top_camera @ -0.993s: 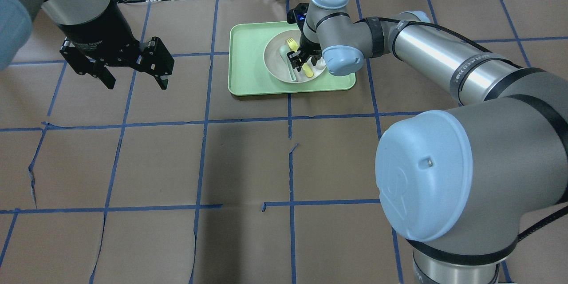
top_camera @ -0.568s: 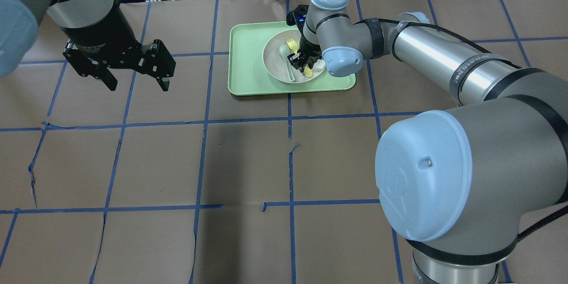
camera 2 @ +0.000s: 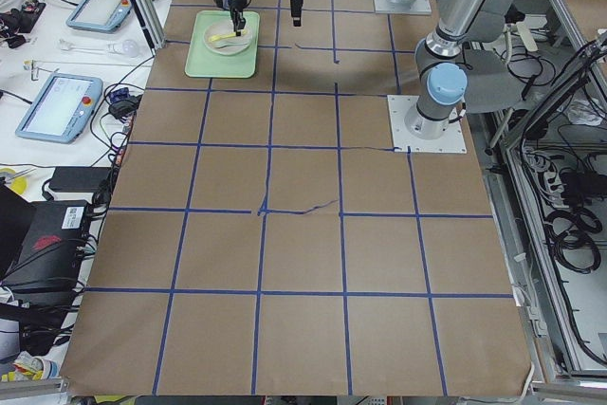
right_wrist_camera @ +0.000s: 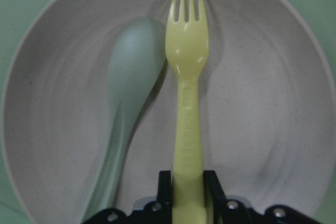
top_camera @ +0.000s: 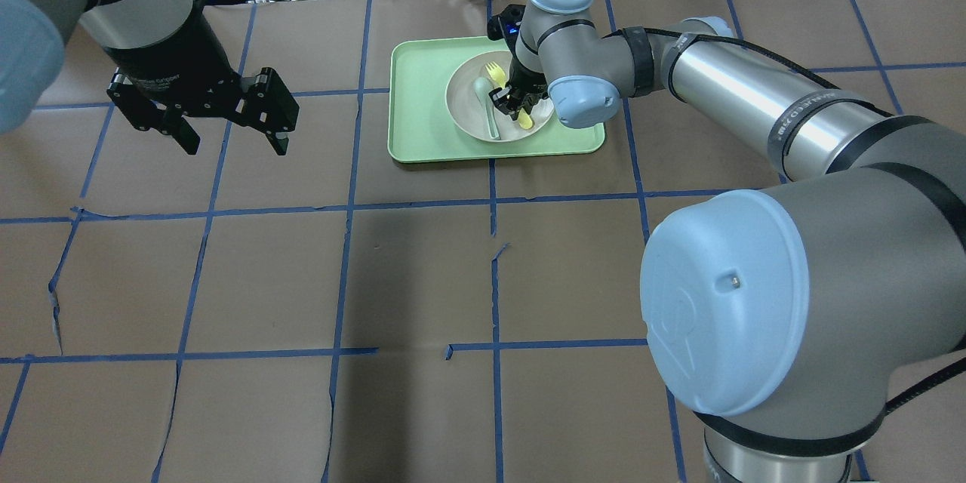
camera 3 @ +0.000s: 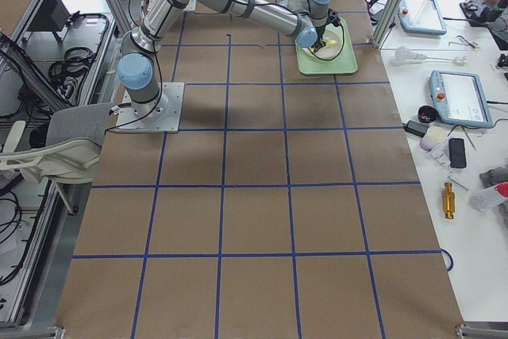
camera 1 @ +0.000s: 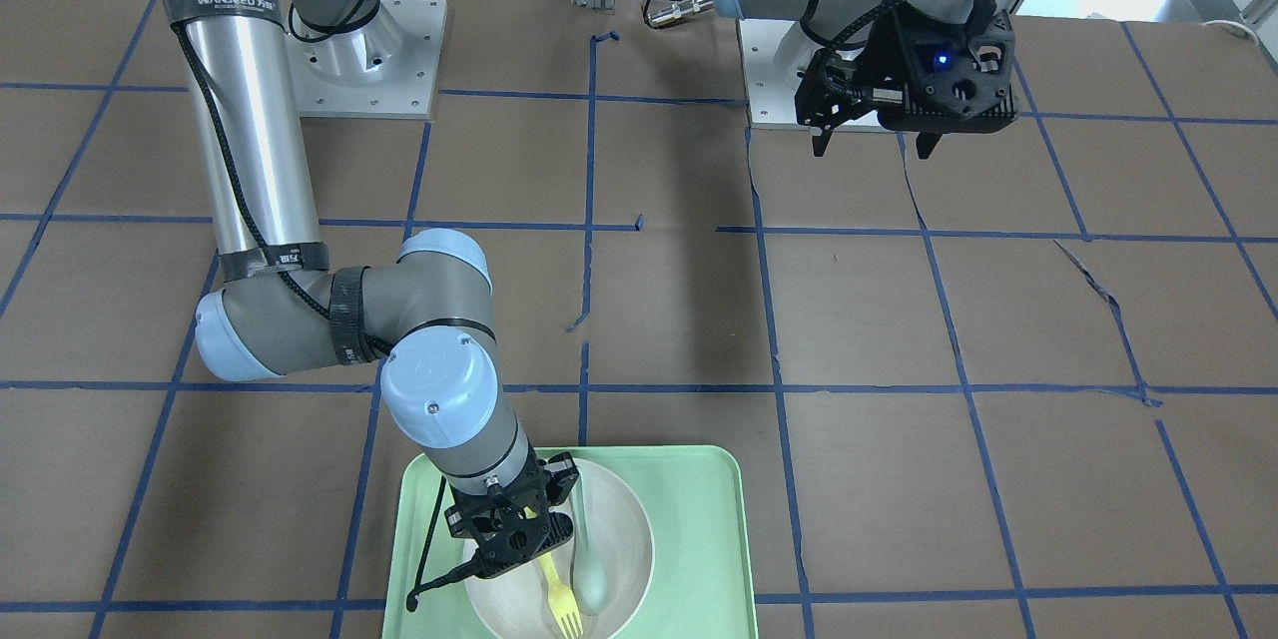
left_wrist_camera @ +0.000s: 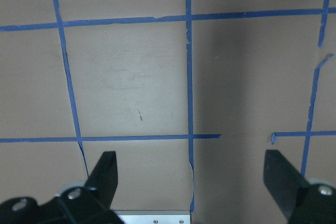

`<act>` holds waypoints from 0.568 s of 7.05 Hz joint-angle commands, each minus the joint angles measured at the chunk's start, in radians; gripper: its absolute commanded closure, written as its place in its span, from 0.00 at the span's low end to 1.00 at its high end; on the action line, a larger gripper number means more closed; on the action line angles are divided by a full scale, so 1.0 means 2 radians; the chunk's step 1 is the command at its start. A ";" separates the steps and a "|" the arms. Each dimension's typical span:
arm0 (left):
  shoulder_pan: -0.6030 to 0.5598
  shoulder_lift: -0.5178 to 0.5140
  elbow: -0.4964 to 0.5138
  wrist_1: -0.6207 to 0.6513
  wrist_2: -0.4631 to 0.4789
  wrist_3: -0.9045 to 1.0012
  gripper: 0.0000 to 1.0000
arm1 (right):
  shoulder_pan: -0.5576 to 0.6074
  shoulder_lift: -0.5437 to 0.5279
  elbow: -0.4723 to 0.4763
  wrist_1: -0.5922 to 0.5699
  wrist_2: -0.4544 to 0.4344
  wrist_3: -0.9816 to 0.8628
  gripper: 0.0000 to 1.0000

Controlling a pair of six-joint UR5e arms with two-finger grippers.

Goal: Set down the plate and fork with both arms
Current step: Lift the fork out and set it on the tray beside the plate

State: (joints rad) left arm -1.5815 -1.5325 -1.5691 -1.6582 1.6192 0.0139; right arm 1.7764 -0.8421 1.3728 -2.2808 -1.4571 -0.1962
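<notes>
Right end effector (right_wrist_camera: 188, 195) is pinching the slim pale-yellow plastic fork (right_wrist_camera: 187, 72) by its handle in the round off-white plate (right_wrist_camera: 262, 108), best lifting straight off the adjacent grey-green spoon (right_wrist_camera: 132, 72); left end effector (top_camera: 234, 139) hanging wide

Pale-yellow fork (right_wrist_camera: 186, 77); grey-green spoon (right_wrist_camera: 131, 66); off-white plate (right_wrist_camera: 262, 129); mint-green tray (top_camera: 419, 113); brown table (top_camera: 415, 279), blue grid lines.

Watch the right claw (top_camera: 516, 101): a second ago its fingers stood apart on either side of the fork (right_wrist_camera: 186, 77) — now they have closed and pinch it around the handle's middle. The left claw (top_camera: 236, 145) has drifted slightly to the robot's right — a small shift, nothing more.
</notes>
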 commanded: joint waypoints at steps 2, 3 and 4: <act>0.000 0.000 0.001 0.000 0.000 0.000 0.00 | -0.002 -0.028 -0.002 0.002 -0.030 0.109 0.86; 0.000 0.000 0.001 0.001 0.000 0.000 0.00 | -0.009 -0.031 0.006 0.000 -0.036 0.151 0.86; 0.000 -0.001 0.001 0.002 0.000 -0.001 0.00 | -0.015 -0.031 0.009 0.001 -0.037 0.169 0.86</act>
State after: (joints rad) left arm -1.5815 -1.5327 -1.5675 -1.6568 1.6184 0.0134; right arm 1.7605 -0.9000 1.3809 -2.2787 -1.5207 0.0706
